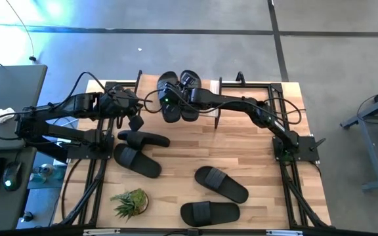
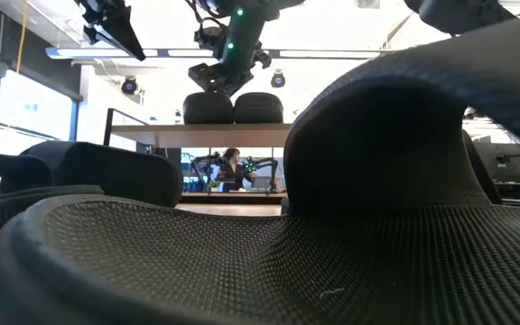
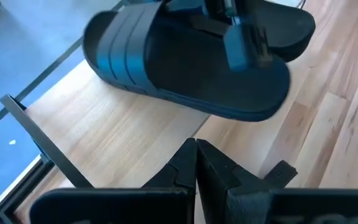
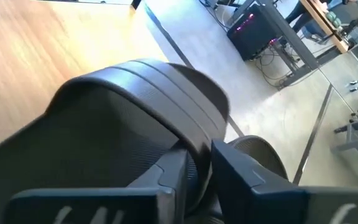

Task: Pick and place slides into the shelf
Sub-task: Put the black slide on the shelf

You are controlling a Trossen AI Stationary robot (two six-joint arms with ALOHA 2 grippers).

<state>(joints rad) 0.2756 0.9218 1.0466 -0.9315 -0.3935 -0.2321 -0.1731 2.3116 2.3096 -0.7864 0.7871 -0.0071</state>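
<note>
Right gripper (image 1: 166, 99) over shelf (image 1: 210, 105) at table's far edge, fingers nearly closed beside strap of slide (image 4: 135, 118); grip unclear. 2 slides side by side atop shelf, 4 loose on table. Left gripper (image 1: 135, 122) nearby, fingers closed, empty, likely waiting.

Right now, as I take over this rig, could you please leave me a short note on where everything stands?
Right gripper: over the shelf at the table's far edge, at the two slides on its top. Whether it grips one cannot be told.
Left gripper: shut, empty, raised over the table left of the shelf, near the left pair.
Done: two slides lie side by side on the shelf top.
Left: four slides on the table, a pair at the left, one at centre-right, one at the near edge. A small plant stands at the near left.
</note>
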